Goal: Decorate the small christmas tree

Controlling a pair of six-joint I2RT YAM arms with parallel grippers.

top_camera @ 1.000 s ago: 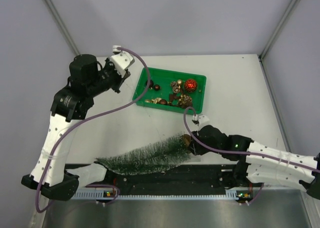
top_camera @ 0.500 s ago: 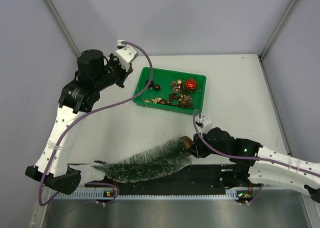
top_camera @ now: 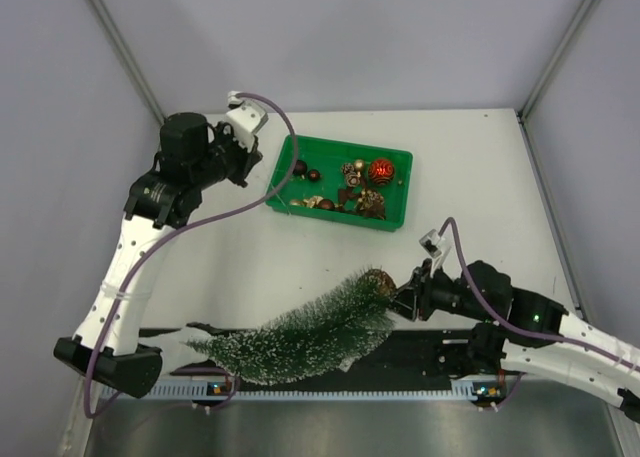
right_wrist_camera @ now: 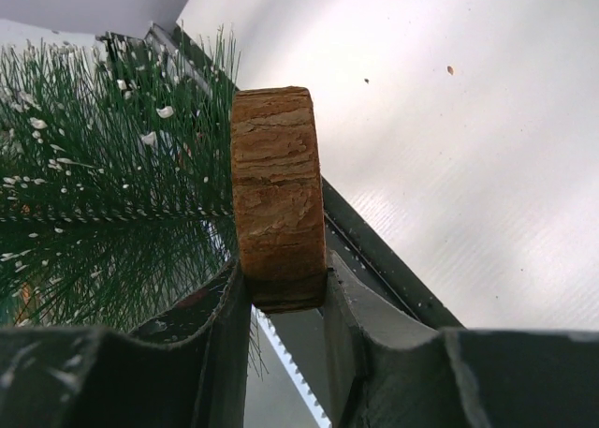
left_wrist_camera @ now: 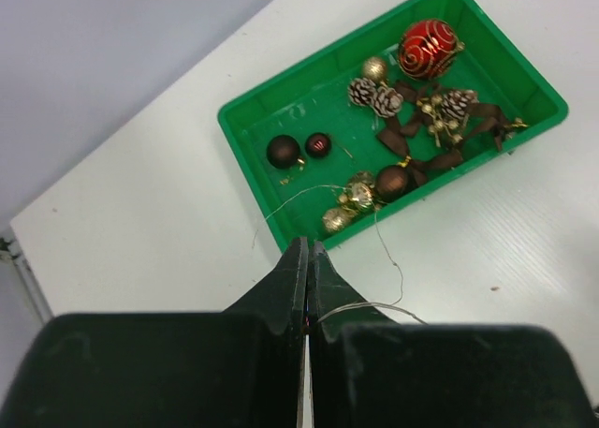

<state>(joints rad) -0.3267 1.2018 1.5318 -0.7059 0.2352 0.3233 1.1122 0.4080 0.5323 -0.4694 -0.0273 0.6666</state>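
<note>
Bristly dark green cone tree with frosted tips (top_camera: 310, 327) held in the air over the counter's (top_camera: 480, 177) near edge, my right fingers (right_wrist_camera: 211, 353) clamping its rough wooden disc base (right_wrist_camera: 278, 199), my left fingers (left_wrist_camera: 281, 297) pressed together above the green plastic tray (left_wrist_camera: 323, 95), tree skewed more than a second ago.

Robotics laboratory cell: a white table (top_camera: 480, 177) is enclosed by plain grey panels (top_camera: 350, 37) on metal struts (top_camera: 120, 47); left arm (top_camera: 125, 267) and right arm (top_camera: 560, 332) are bolted at its near edge.

Frosted green small christmas tree (top_camera: 310, 327) is held sideways, brown base (top_camera: 377, 279) rightward.
</note>
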